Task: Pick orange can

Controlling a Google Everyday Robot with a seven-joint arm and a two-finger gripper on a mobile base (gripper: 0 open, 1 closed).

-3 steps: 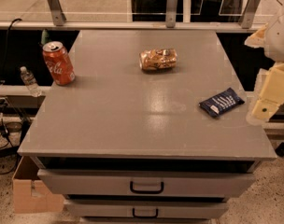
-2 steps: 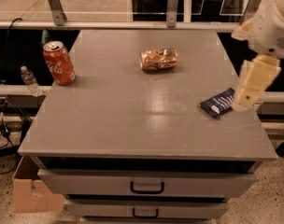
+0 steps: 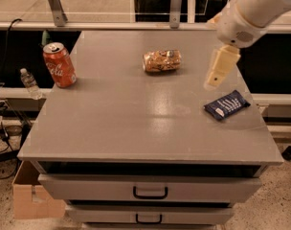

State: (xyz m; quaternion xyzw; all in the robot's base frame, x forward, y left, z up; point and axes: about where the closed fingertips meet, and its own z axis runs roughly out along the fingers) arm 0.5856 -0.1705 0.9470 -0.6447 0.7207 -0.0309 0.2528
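The orange can (image 3: 162, 61), golden-orange with mottled brown print, lies on its side at the back middle of the grey cabinet top (image 3: 136, 119). My gripper (image 3: 220, 67) hangs from the white arm at the upper right, above the table's right side, to the right of the can and apart from it. Its cream-coloured fingers (image 3: 222, 63) point down and to the left.
A red cola can (image 3: 59, 65) stands upright at the left edge. A dark blue snack packet (image 3: 227, 104) lies near the right edge, below the gripper. Drawers with black handles (image 3: 150, 192) face front. A water bottle (image 3: 29, 83) and a cardboard box (image 3: 30, 200) sit at the left.
The arm and gripper have moved left and toward the back, from beyond the table's right edge to above the blue packet, nearer the orange can. The objects on the table have not moved.
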